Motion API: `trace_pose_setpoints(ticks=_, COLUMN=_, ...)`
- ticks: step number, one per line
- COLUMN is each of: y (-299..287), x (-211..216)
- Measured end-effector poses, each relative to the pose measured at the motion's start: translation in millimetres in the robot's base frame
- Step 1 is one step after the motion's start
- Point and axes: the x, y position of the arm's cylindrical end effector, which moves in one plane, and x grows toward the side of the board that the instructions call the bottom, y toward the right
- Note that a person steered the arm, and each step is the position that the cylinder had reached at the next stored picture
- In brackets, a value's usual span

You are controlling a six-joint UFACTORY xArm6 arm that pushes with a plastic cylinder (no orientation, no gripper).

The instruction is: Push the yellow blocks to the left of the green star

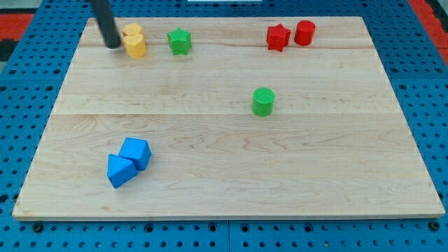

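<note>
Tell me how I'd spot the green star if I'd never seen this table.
Start at the wooden board and follow its top edge in from the view's left. Past the dark rod's tip and the two yellow blocks touching each other, the green star stands alone. The only other green piece, a round cylinder, sits nearer the middle.

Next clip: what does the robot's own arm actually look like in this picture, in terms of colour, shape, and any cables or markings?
Only the rod shows: a straight, round, dark stick, near black and plain, entering from the view's top. No cables, markings or joints are visible. My tip is blunt and sits just to the view's left of the yellow blocks on the wooden board.
</note>
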Motion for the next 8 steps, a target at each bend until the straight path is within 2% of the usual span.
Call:
trace_pose_setpoints(ticks=1, y=10.8, x=10.5)
trace_pose_setpoints(ticks=2, y=-56.7, x=-15.3)
trace_pose_setpoints(ticks=3, y=-70.4, x=-58.6)
trace_pose_setpoints(ticks=4, y=19.9, x=-26.2)
trace_pose_setpoints(ticks=5, y=61.5, x=0.5)
trace_pose_setpoints(ticks=7, y=-5.9, x=-5.2)
trace_pose_setpoints(ticks=8, y=4.0, x=47.6)
